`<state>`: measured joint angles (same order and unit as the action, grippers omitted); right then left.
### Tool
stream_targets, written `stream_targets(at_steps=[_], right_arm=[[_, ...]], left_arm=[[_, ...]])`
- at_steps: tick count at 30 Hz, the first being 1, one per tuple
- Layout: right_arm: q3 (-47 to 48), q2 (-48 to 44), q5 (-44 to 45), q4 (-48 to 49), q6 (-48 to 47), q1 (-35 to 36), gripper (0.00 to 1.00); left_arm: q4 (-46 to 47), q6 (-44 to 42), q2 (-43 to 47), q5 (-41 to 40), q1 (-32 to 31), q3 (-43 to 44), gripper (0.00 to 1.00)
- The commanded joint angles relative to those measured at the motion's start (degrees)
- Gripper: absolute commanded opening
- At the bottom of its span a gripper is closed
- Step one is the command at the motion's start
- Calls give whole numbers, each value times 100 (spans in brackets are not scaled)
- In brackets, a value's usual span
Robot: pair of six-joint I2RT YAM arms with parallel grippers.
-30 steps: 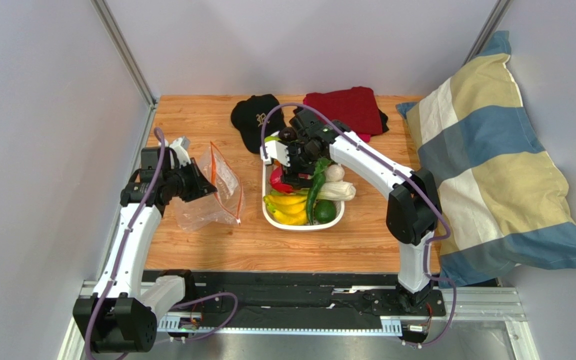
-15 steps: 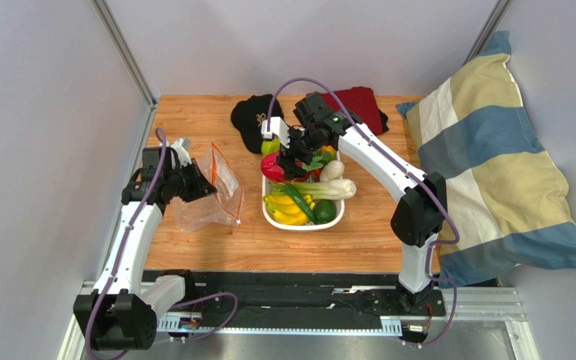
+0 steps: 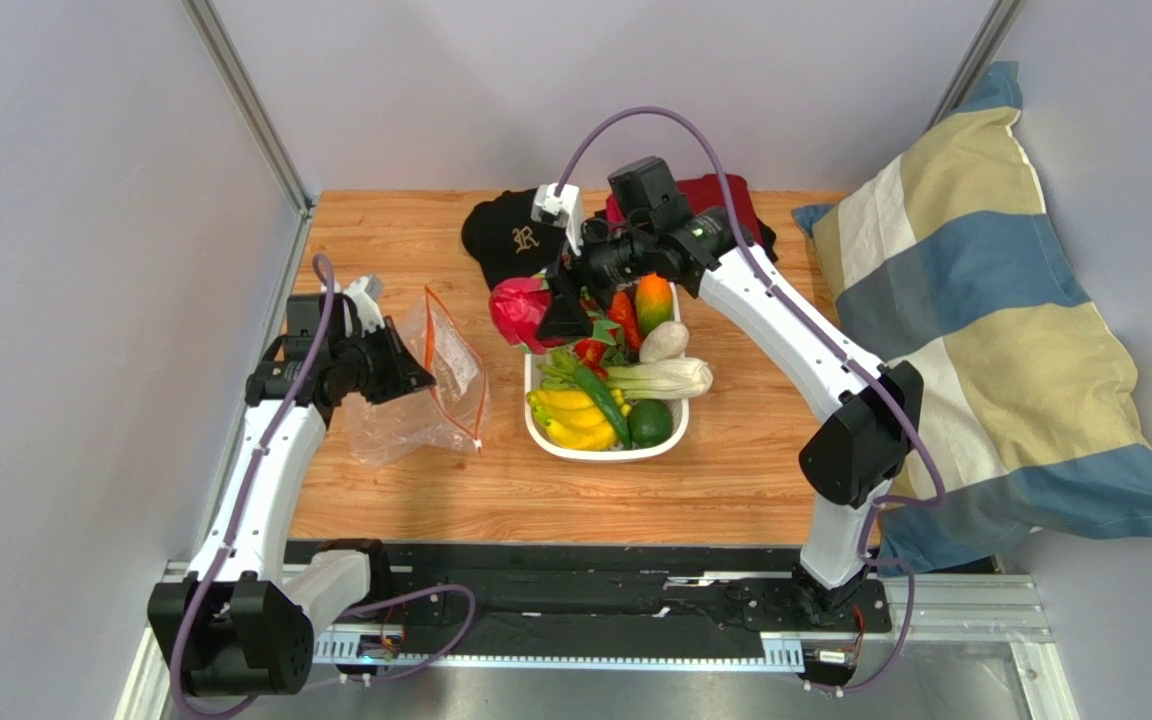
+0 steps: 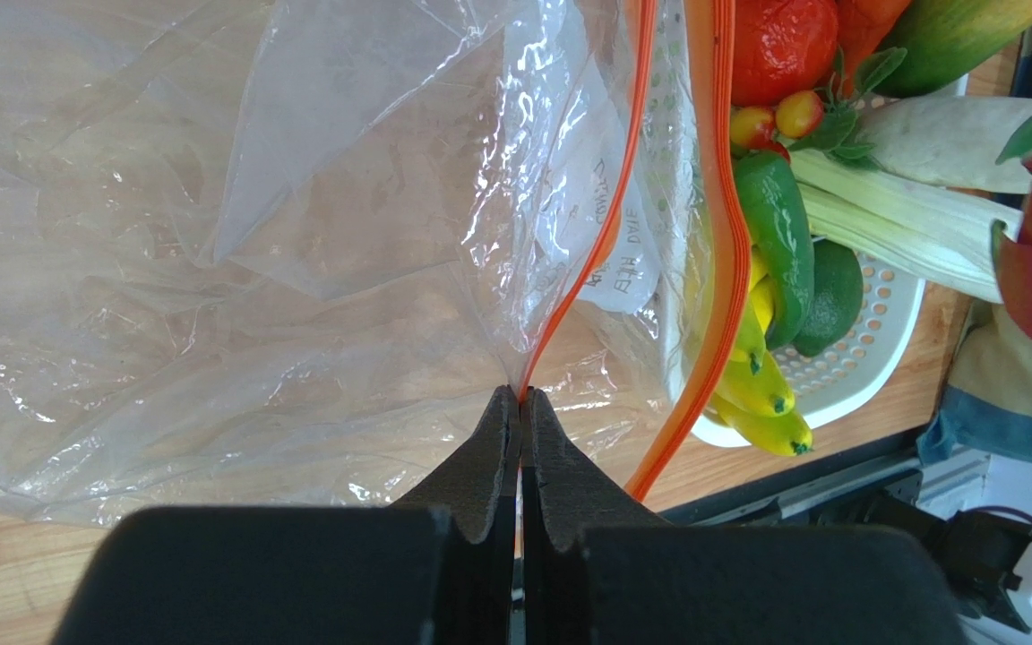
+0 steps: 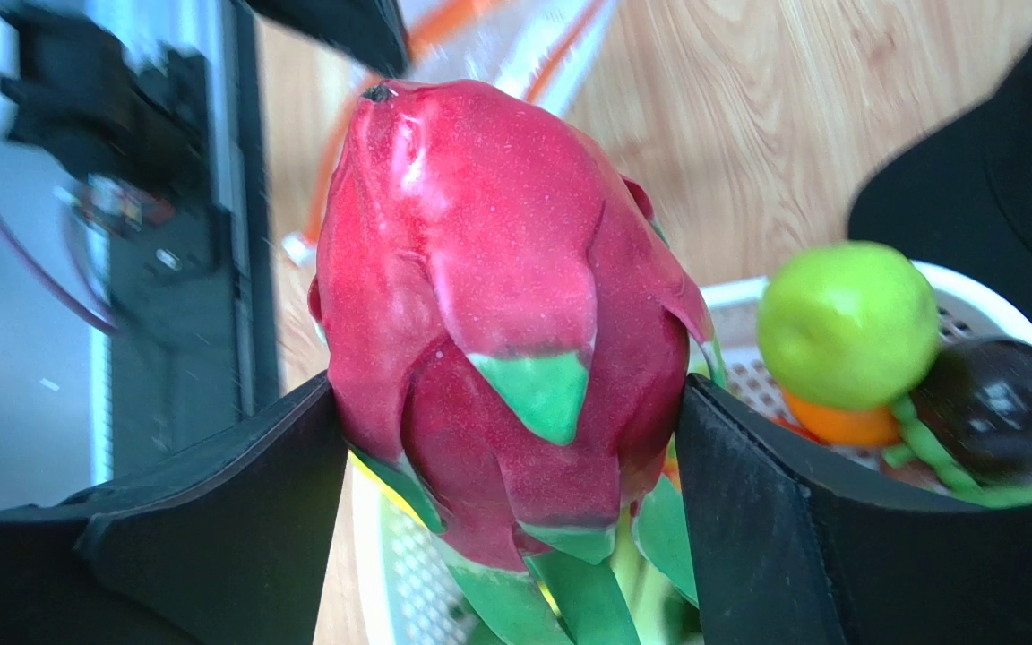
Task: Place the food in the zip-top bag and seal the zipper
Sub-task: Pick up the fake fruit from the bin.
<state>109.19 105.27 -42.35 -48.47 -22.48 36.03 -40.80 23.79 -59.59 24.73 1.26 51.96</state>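
A pink dragon fruit (image 5: 495, 296) is clamped between the two fingers of my right gripper (image 5: 508, 403), held in the air over the far left corner of the white basket (image 3: 605, 447). In the top view the dragon fruit (image 3: 519, 311) hangs between the basket and the zip-top bag (image 3: 414, 393). My left gripper (image 4: 523, 399) is shut on one lip of the bag's red-orange zipper (image 4: 602, 229), and the mouth gapes toward the basket. A round green fruit (image 5: 847, 323), a small dark fruit (image 5: 999, 403) and an orange-green mango (image 3: 654, 300) lie in the basket.
Yellow bananas (image 3: 570, 420) and white-stemmed greens (image 3: 665, 378) also fill the basket. A black cap (image 3: 507, 233) and a red cloth (image 3: 717, 203) lie at the back of the table. A striped pillow (image 3: 988, 330) leans at the right edge.
My right gripper has risen out of the basket with the dragon fruit and shifted toward the back left. The left arm and the bag have stayed put.
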Motion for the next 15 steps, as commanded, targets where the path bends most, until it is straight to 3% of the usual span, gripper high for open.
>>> stream_targets(at_steps=[1,4,8,15], right_arm=[[129,-271,-862,1389,1970,-8,37],[50,-157,-1135,2084,2956,9,36],[-204,80,-1469,3341,5149,123,35],[-591,686,-1733,5118,7132,676,35]], left_arm=[[265,29,62,163,-20,-29,0],[291,99,97,172,-11,-29,0],[335,196,53,225,-11,-46,0],[739,477,-78,646,-12,-195,0]])
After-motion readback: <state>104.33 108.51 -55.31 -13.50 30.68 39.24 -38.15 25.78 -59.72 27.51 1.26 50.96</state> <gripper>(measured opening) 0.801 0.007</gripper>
